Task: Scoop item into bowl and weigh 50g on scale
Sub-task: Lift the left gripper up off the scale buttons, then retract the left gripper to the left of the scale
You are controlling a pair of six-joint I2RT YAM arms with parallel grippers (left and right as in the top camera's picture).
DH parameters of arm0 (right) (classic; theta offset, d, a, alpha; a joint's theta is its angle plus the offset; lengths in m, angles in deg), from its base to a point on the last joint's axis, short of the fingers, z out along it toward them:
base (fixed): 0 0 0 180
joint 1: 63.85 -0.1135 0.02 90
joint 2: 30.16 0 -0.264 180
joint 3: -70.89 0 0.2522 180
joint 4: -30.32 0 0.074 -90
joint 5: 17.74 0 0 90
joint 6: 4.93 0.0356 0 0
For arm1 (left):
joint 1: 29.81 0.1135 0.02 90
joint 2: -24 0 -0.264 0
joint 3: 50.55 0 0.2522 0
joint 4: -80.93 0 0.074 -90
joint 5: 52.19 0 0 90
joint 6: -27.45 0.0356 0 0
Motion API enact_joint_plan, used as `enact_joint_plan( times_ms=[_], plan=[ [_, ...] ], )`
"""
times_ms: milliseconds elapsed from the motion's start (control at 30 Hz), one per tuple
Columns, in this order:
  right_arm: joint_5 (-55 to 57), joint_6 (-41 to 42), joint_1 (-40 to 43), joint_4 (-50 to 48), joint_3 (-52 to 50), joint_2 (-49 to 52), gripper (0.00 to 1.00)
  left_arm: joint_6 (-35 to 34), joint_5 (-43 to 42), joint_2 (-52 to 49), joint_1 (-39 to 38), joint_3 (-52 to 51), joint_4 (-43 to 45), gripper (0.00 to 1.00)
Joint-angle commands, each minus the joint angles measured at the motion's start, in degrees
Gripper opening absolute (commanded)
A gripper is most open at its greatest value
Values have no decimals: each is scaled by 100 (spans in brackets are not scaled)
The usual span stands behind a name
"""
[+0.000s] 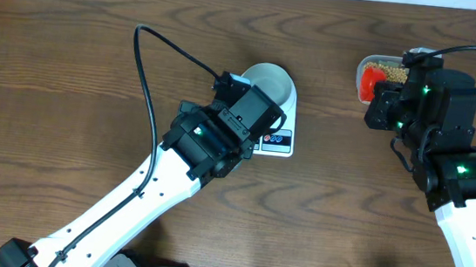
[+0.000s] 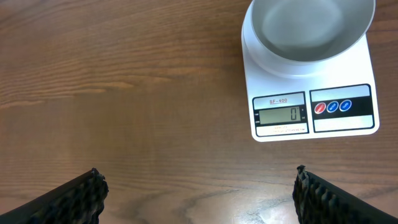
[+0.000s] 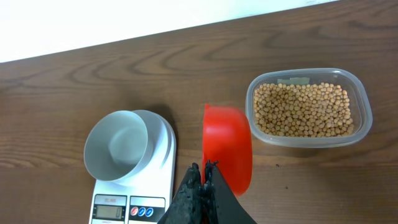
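The pale bowl (image 2: 308, 28) stands empty on the white scale (image 2: 261, 81), whose display (image 2: 280, 114) reads 0. My left gripper (image 2: 198, 177) hovers wide open over bare table just in front of the scale, with nothing between its fingers. Tan beans (image 3: 301, 111) fill a clear plastic tub (image 3: 367, 118) at the right. My right gripper (image 3: 203, 168) is shut on the rim of a red scoop (image 3: 227, 146), which is turned on edge between the scale (image 3: 165, 186) and the tub. No beans show in the scoop.
In the overhead view the left arm (image 1: 211, 140) covers the scale's left side (image 1: 277, 142). The tub and red scoop (image 1: 371, 80) lie near the table's far right. A black cable (image 1: 153, 64) loops over the table left of the bowl (image 1: 271, 82).
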Motion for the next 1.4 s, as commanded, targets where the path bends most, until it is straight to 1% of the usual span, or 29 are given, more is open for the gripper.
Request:
enact_joint_plan(
  times_ms=[0,1167,1233,1300,1367],
  plan=[
    [-35,-111,39,-15,133,-107,1,11,140,39,31,17,-24,98],
    [-35,-17,39,74,133,-105,1,15,94,39,31,17,0,98],
    [-33,-17,39,74,133,-105,1,197,-20,39,63,17,66,98],
    [-35,-17,39,72,133,-105,1,640,-437,39,149,17,164,98],
    [-33,0,39,74,133,-105,1,903,-861,39,302,17,262,98]
  ],
)
